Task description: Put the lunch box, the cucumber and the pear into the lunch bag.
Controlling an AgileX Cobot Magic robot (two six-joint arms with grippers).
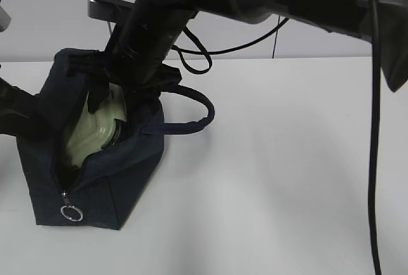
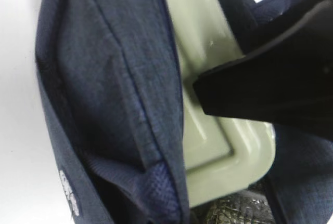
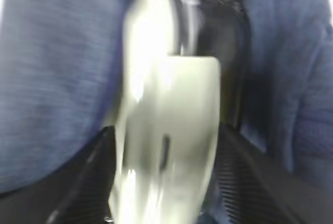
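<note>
Right arm fitting the lunch box (image 1: 95,133) on edge into the open lunch bag (image 1: 121,185).

The right end effector (image 3: 166,146) is open around the box, a dark finger (image 3: 78,182) on each side of it in the right wrist view; the box sits partly inside the bag's mouth, its pale green lid facing outward and its long axis running steeply down into the bag, directly below the wrist. From the exterior view the right arm reaches across to the bag on the left of the worktop (image 1: 287,179) and is plainly the nearer arm. The left end effector (image 2: 270,86) shows one dark finger over the lid at the bag's rim; whether it is closed cannot be told. Neither cucumber nor pear is visible. The coming move probably calls for closing the right end effector on the box again.
</note>
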